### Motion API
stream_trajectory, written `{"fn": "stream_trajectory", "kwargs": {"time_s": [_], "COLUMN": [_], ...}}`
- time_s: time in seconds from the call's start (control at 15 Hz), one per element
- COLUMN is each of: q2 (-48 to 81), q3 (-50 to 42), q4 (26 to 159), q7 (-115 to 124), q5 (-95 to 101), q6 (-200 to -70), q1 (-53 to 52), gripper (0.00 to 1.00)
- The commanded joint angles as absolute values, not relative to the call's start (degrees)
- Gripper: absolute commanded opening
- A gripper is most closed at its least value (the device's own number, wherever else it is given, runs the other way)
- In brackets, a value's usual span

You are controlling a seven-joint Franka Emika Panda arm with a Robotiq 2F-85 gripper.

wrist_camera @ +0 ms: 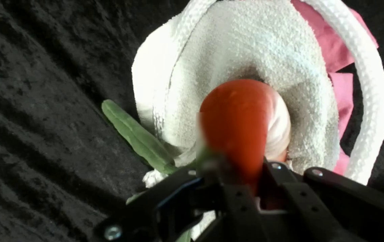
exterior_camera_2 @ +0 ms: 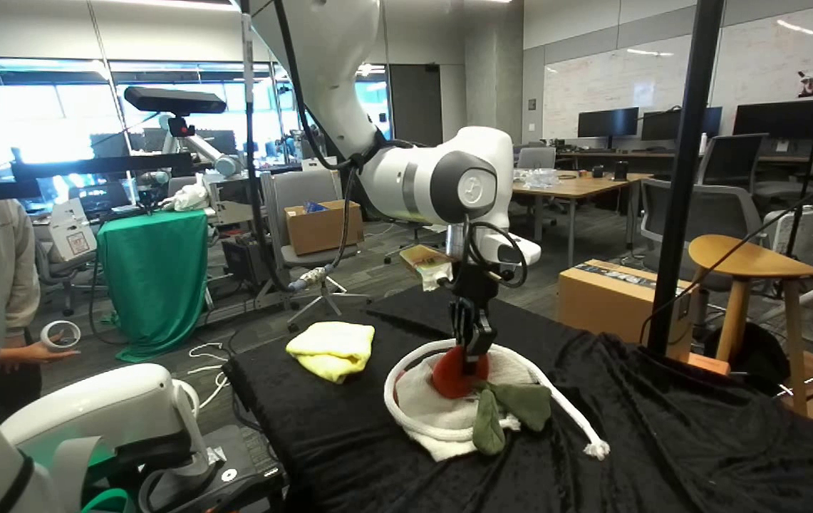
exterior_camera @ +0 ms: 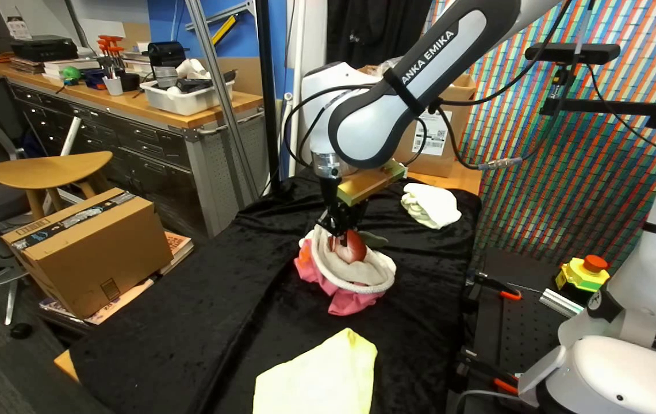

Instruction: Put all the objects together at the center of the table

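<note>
A round red plush object with a pale patch sits on a grey-white cloth in the pile on the black-covered table. It also shows in an exterior view and in the wrist view. Green leaf-like pieces lie beside it; whether they are attached is unclear. A white rope loops around the pile, and a pink cloth lies beneath. My gripper points down with its fingers shut on the red object. A yellow cloth and a pale folded cloth lie apart.
The black table cover has folds. A second robot arm and an emergency-stop button stand beside the table. A cardboard box and a metal pole are past the table's other side.
</note>
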State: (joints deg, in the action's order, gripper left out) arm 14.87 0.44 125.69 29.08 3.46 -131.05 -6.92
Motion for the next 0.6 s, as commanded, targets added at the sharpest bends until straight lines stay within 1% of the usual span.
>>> {"fn": "stream_trajectory", "kwargs": {"time_s": [0.0,0.07,0.13,0.4,0.53], "q2": [15.32,15.04,14.68,12.43,10.57], "q3": [-0.03,-0.07,-0.28,-0.98,-1.41], "q4": [124.41,124.49,124.58,125.28,125.56], "q7": [30.35,30.33,30.44,30.37,29.78], "q5": [4.82,4.90,5.13,5.72,5.82], "q6": [-129.82,-129.62,-129.46,-128.07,-126.85], "q1": [-7.79,-7.78,-7.68,-7.24,-6.71], "gripper": [0.39,0.42,0.48,0.80,0.93]}}
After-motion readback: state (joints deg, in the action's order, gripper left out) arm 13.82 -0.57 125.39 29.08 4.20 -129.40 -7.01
